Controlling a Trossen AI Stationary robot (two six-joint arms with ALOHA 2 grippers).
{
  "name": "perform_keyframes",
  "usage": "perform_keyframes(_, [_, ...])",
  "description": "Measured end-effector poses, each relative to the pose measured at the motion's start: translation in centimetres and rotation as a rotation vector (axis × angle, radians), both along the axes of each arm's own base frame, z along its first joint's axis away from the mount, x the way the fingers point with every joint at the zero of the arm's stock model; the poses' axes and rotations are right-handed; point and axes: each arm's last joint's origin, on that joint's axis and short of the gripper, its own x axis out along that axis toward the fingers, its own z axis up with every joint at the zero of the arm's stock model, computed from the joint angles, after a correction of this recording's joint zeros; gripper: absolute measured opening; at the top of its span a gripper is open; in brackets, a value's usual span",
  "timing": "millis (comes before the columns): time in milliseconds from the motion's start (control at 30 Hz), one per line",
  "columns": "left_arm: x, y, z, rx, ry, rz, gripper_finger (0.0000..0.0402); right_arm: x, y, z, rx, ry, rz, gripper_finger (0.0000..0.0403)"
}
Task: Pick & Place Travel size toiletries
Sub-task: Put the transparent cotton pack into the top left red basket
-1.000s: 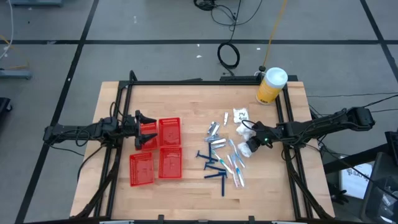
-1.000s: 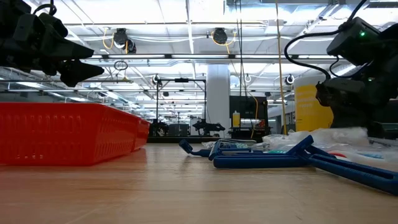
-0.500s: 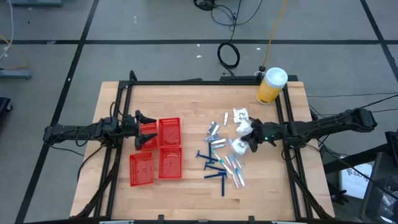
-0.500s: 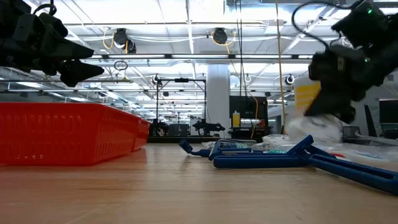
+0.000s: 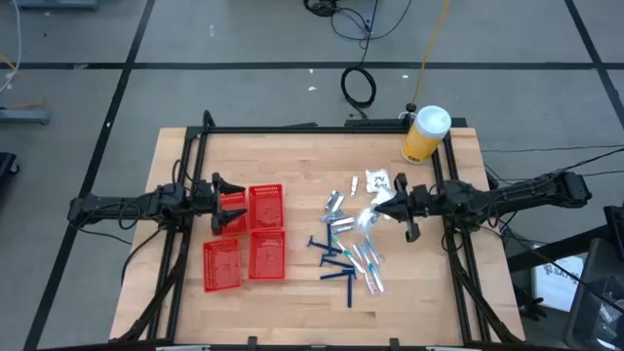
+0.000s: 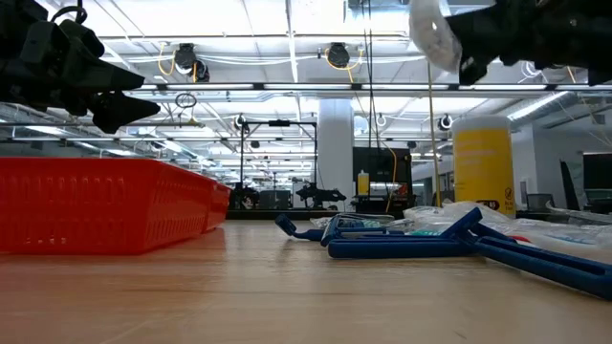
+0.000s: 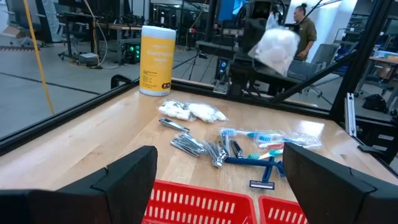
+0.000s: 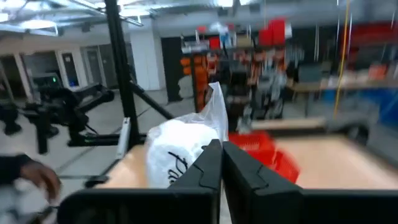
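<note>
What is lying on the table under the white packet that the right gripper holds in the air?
The right gripper holds the white packet above the toothbrushes and silver tubes. From above, the packet covers the spot directly beneath it.

The table (image 5: 292, 156) is pale, matt wood with visible planks. The red baskets (image 5: 246, 237) are plastic mesh, and the razors (image 6: 449, 245) smooth blue plastic. The packet (image 8: 180, 152) in the right hand (image 8: 221, 163) is crinkled, glossy clear film over white.

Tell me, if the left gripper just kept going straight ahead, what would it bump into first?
Probably the right gripper or its packet. The left gripper hovers open over the near edge of the red mesh baskets, pointing across the table toward the razors and silver tubes. It rides above them, so staying level it may pass over.
</note>
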Motion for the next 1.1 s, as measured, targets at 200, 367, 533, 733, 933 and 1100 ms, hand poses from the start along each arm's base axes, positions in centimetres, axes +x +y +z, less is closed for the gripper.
perform_keyframes(200, [0.0, 0.0, 0.0, -0.002, -0.002, 0.0, 0.0335, 0.1, 0.0, -0.1, -0.167, -0.015, -0.029, 0.0])
perform_keyframes(367, [0.0, 0.0, 0.0, 0.001, -0.001, 0.0, 0.0335, 0.5, 0.0, -0.6, -0.202, 0.02, -0.031, 0.0])
perform_keyframes(533, [0.0, 0.0, 0.2, -0.005, -0.021, 0.0, 0.0335, 1.2, -0.4, -1.3, -0.184, 0.072, -0.052, 0.0])
perform_keyframes(733, [0.0, 0.0, 0.7, -0.003, -0.071, 0.001, 0.0335, 1.8, -1.3, -1.7, -0.156, 0.077, -0.102, 0.0])
perform_keyframes(933, [-0.1, 0.1, 1.3, 0.005, -0.133, 0.034, 0.0335, 2.3, -2.5, -2.0, -0.154, 0.08, -0.165, 0.0])
perform_keyframes(1100, [0.4, 0.2, 1.8, -0.084, -0.193, 0.077, 0.0335, 2.6, -3.6, -1.9, -0.175, 0.037, -0.233, 0.0])
